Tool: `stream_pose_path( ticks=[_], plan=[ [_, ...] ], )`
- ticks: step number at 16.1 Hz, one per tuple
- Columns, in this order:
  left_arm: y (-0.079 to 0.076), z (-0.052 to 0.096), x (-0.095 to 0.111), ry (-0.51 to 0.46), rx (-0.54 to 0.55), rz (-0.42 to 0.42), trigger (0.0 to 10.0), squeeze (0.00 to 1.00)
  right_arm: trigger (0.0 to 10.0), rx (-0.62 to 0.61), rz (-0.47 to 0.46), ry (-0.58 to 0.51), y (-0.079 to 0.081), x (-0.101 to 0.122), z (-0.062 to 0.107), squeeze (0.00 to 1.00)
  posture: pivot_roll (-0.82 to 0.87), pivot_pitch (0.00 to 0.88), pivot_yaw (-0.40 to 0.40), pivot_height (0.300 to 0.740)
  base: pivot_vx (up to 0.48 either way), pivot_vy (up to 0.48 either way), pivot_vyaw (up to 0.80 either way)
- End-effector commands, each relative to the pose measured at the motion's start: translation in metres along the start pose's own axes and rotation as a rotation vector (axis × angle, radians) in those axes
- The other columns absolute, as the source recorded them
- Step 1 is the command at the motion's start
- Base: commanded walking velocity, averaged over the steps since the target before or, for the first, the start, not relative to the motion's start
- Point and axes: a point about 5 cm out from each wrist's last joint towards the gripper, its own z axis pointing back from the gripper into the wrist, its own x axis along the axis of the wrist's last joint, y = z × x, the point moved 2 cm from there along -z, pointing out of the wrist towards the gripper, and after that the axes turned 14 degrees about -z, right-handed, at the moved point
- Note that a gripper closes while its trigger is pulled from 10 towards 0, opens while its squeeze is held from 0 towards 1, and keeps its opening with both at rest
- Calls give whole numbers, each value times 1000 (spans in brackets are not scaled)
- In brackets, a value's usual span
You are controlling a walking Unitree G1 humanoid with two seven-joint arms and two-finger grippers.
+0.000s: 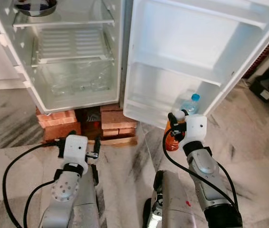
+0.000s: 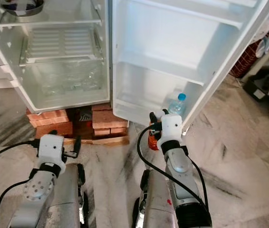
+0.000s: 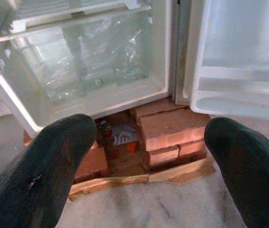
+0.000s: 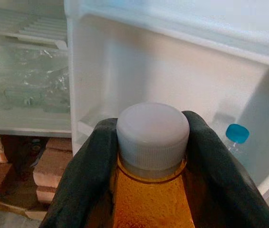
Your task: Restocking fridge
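Head views: the right gripper is holding an orange bottle just below the open fridge door, with a blue-capped water bottle sitting in the bottom door shelf at 1 o'clock from it. Right wrist: fingers are clamping the orange bottle's neck under its white cap; no label is showing. Left wrist: the left gripper is hanging spread apart, facing the bricks under the fridge.

Bottle between right gripper fingers: clear glossy plastic, amber liquid, matt ribbed white cap. Fingers matt black, rubbery. Fridge ahead: glossy white plastic, clear crinkled film in drawer. Rough red bricks under it. Floor polished grey-veined marble.
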Motion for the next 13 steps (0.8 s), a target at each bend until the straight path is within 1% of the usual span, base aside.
stream_pose_path(
  ticks=[1, 4, 13],
  plan=[
    [0, 0, 3, -14, 4, -2, 10000, 0, 10000, -4, 7, -41, -2, 8, -3, 0, 160, 162, -91, 573, 311, 0, 0],
    [1, 0, 3, -16, -1, -6, 10000, 0, 10000, 24, -9, -56, 3, 11, -5, 0, 160, 162, -89, 573, 339, 0, 0],
    [-2, 0, 4, -20, -5, -3, 10000, 0, 10000, 55, -10, -60, 7, 13, -6, 0, 156, 165, -93, 573, 351, 0, 0]
  ],
)
